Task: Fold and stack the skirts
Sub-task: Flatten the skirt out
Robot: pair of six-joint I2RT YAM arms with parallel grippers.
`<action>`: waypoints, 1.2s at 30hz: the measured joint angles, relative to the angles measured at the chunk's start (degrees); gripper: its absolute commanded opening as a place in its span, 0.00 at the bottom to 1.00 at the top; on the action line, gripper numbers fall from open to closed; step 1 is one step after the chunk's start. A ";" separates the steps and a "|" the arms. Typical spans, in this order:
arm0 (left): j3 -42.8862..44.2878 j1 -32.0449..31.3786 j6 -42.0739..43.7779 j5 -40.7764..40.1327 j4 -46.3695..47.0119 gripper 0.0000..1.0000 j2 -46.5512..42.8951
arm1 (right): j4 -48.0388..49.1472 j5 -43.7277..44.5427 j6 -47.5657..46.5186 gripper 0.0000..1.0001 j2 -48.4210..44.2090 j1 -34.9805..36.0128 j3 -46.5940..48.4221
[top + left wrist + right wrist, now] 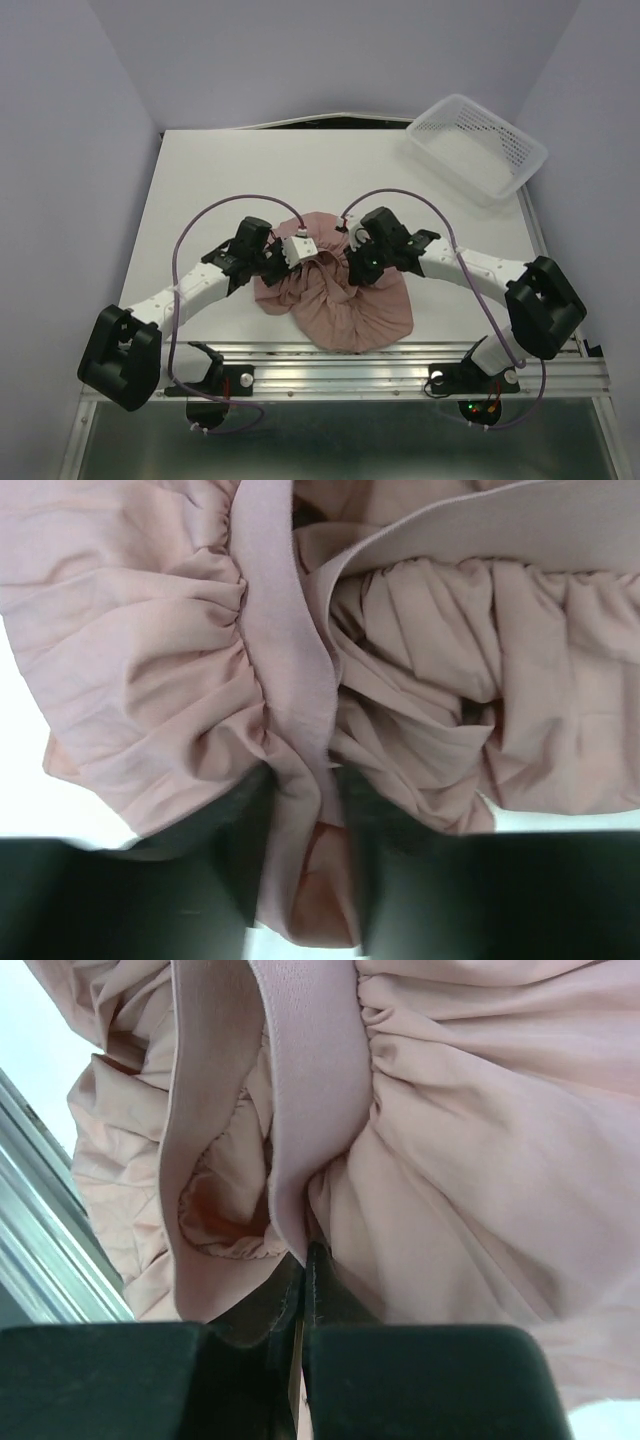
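Note:
One dusty-pink skirt [340, 290] lies bunched near the table's front edge, between both arms. My left gripper [290, 250] is at its upper left and is closing on the skirt's smooth waistband [290, 670], which runs down between the dark fingers [395, 880]. My right gripper [352, 262] is at the skirt's upper middle. Its fingers [325, 1290] are pressed together on a fold of the waistband [310, 1090], with gathered fabric [480, 1140] to the right. No second skirt shows.
A white mesh basket [478, 146] stands at the back right corner of the white table [250, 170]. The metal rail [400, 365] runs along the near edge under the skirt's lower hem. Purple cables loop over both arms.

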 measured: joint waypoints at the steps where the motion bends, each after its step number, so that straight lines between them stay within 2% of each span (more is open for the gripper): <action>1: 0.00 0.04 0.15 -0.66 0.28 0.02 0.66 | -0.74 0.39 -0.74 0.01 -0.20 -0.35 0.48; 5: 3.72 3.85 1.22 2.19 -5.11 0.00 1.03 | -4.31 1.40 -5.33 0.01 -2.12 -2.86 2.97; 9: 11.26 7.58 3.61 7.39 -12.87 0.00 -0.96 | -9.53 0.04 -14.01 0.01 -3.26 -10.51 7.50; 12: 15.74 7.65 5.86 12.07 -17.92 0.00 -2.75 | -13.00 -1.16 -20.17 0.01 -2.56 -14.95 11.61; 15: 17.35 7.13 7.10 15.65 -21.00 0.00 -1.31 | -15.67 -3.91 -24.46 0.15 0.50 -16.11 16.59; 16: 17.35 7.13 6.71 16.26 -21.31 0.00 -0.09 | -16.59 -4.94 -25.38 0.27 2.34 -16.09 18.67; 18: 17.35 7.28 5.35 16.92 -21.44 0.00 4.31 | -18.03 -6.54 -26.16 0.42 6.32 -16.06 22.64; 19: 17.42 7.43 4.04 17.20 -21.29 0.00 6.84 | -18.14 -6.97 -26.38 0.58 8.11 -15.98 24.22; 21: 17.70 7.65 2.43 17.38 -21.14 0.00 10.99 | -18.78 -7.45 -26.27 0.73 10.19 -16.09 25.51; 28: 23.91 11.04 -3.17 20.63 -20.90 0.00 22.29 | -21.24 -8.63 -26.51 0.89 5.68 -18.82 25.44; 36: 30.88 14.32 -5.90 24.35 -21.99 0.00 30.53 | -19.45 -12.61 -28.24 0.96 -6.95 -19.41 16.50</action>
